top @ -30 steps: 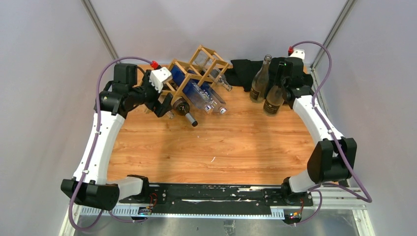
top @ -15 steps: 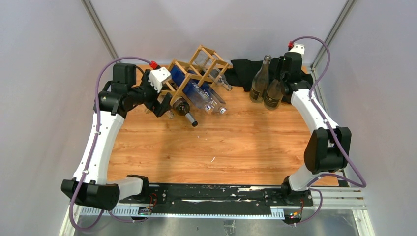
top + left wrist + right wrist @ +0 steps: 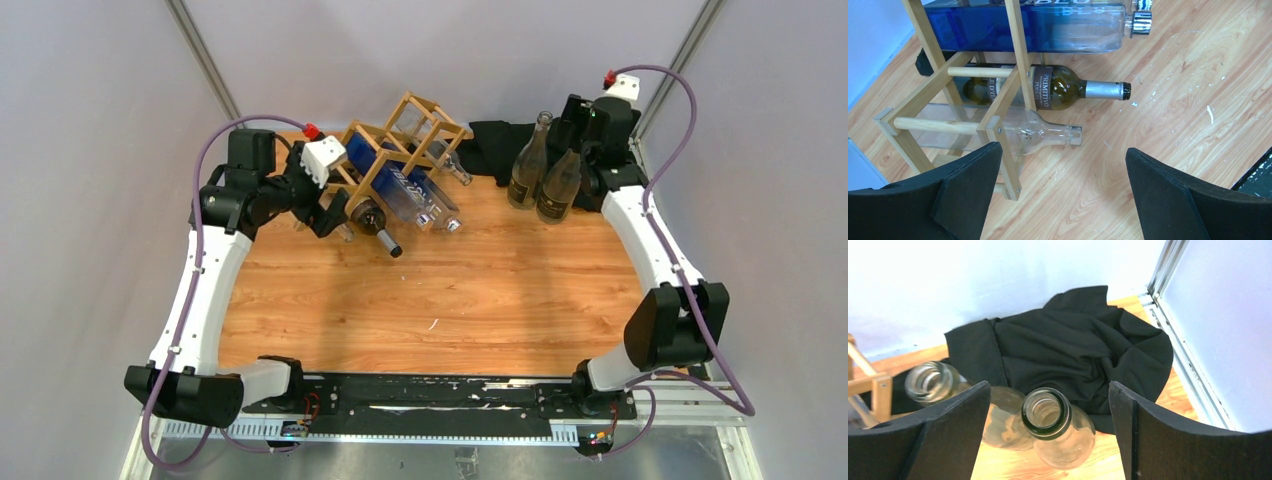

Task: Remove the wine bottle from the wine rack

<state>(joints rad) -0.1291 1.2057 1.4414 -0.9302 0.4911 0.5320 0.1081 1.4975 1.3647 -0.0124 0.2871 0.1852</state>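
my right fingers [image 3: 943, 435] stand wide, a see-through glass wine bottle [image 3: 1047, 412] upright and free between them; my left fingers [image 3: 963, 190] gape before the light wooden lattice wine rack [image 3: 998, 110], with more glass bottles [image 3: 1058, 92] yet to take.

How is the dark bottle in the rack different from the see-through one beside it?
The dark bottle is green glass; the see-through bottle is clear. The dark bottle has a printed label and a silver-wrapped neck; the see-through bottle has neither. Both lie sideways in the wine rack, necks pointing the same way.
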